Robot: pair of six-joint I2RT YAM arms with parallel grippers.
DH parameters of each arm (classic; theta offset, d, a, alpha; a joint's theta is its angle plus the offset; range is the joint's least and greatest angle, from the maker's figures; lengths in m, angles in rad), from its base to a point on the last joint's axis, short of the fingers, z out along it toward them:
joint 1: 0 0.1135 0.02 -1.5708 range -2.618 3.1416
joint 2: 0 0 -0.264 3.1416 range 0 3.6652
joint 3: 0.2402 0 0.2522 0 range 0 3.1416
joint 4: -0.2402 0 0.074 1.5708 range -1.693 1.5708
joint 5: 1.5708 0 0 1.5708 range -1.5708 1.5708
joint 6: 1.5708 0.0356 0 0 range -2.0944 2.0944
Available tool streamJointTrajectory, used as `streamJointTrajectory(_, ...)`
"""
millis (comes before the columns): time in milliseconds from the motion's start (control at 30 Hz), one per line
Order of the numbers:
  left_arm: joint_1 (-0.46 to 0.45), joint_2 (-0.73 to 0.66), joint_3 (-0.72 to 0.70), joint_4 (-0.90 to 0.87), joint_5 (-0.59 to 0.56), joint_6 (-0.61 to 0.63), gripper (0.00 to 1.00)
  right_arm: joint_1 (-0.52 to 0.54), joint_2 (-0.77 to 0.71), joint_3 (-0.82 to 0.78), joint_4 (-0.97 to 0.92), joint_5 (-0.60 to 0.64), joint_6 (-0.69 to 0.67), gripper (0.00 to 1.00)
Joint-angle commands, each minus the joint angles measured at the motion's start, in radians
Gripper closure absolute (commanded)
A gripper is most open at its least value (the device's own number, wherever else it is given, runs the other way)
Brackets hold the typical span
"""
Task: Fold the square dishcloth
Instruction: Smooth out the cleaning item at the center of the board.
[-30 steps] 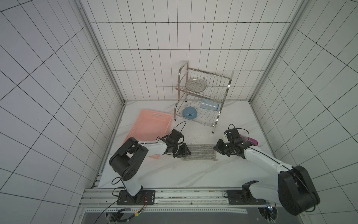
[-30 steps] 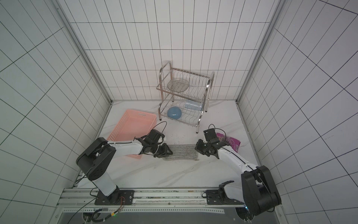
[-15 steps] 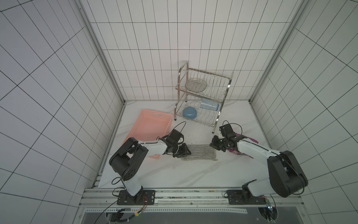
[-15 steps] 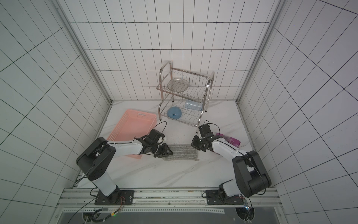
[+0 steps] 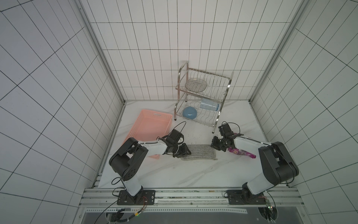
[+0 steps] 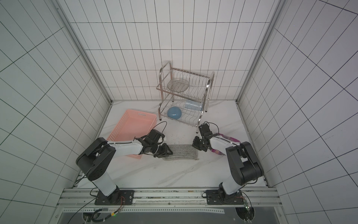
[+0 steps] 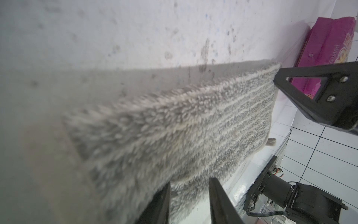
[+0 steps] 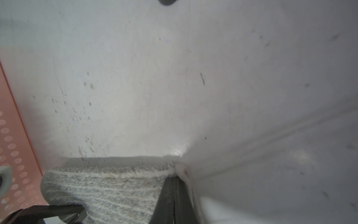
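The square dishcloth lies on the white table as a grey striped strip, doubled over on itself. My left gripper is low at the strip's left end. In the left wrist view the left gripper is open, its fingers apart with the dishcloth between and beyond them. My right gripper sits at the strip's right end. Seen from the right wrist, the right gripper is shut, tips at the far corner of the dishcloth. Whether it pinches the hem is unclear.
A purple snack packet lies under the right forearm, just right of the cloth. The pink basket stands beside the left arm. At the back a steel dish rack holds a blue bowl.
The right arm has folded in, and its gripper has shifted slightly back and left to the cloth's right end while closing fully. The left gripper has stayed where it was.
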Motion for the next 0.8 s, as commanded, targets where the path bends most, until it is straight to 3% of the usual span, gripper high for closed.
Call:
streamJointTrajectory(0,0.005,-0.018,-0.007,-0.091,-0.070,0.024,0.61,-0.006,-0.015,0.010,-0.046,0.048,-0.040,0.92)
streamJointTrajectory(300,0.005,-0.179,0.111,-0.241,-0.099,0.032,0.42,0.041,-0.182,0.059,-0.217,0.134,-0.074,0.83)
streamJointTrajectory(600,0.051,-0.316,0.048,-0.368,-0.187,-0.053,0.40,0.161,-0.253,0.056,-0.314,0.193,-0.011,0.82)
streamJointTrajectory(767,0.065,-0.304,0.000,-0.339,-0.177,-0.052,0.40,0.225,-0.250,0.035,-0.300,0.195,0.029,0.82)
